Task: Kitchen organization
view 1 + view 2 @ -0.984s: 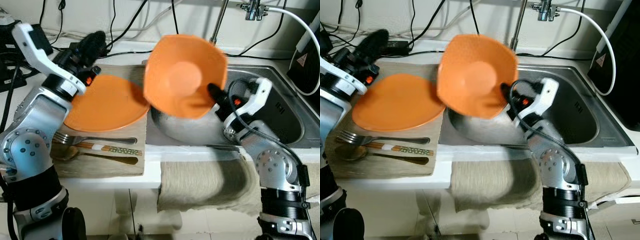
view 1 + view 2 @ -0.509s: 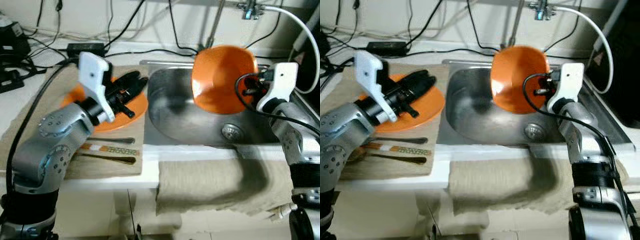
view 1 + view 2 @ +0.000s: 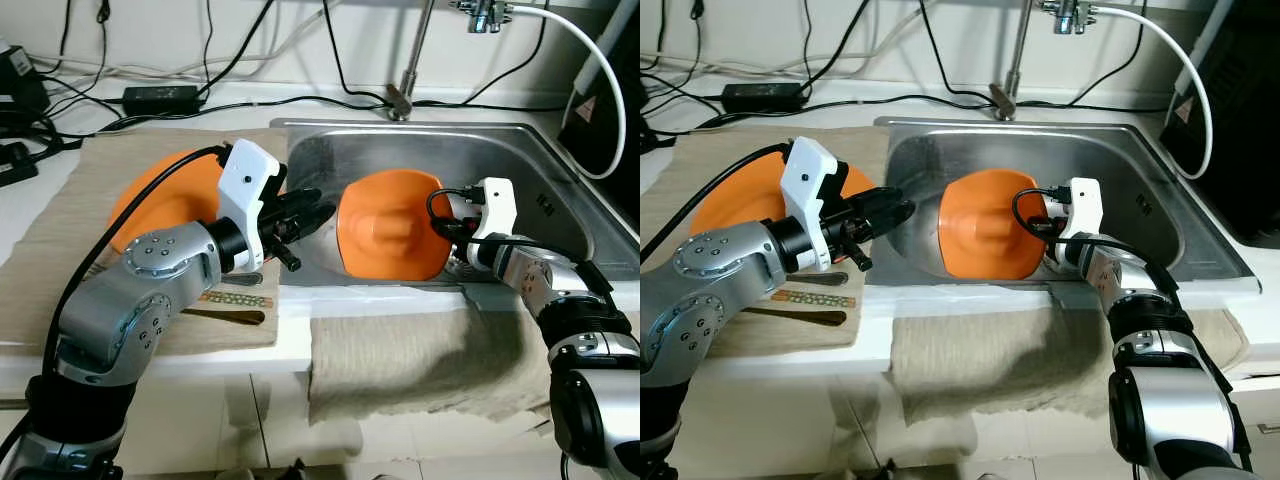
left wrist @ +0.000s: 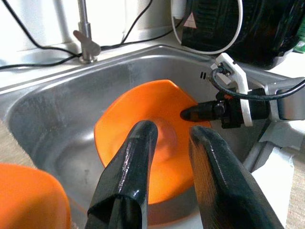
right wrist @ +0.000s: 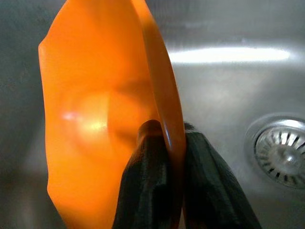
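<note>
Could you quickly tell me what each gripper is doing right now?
Left gripper: open, holding nothing, pointed at the orange bowl in the sink.
Right gripper: shut on the bowl's rim.

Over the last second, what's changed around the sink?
The right gripper, clamped on the orange bowl throughout, carried it from up near the counter edge down into the sink, where it stands on edge. The left gripper swung from behind the orange plate toward the sink. Plate and cutlery stayed put.
</note>
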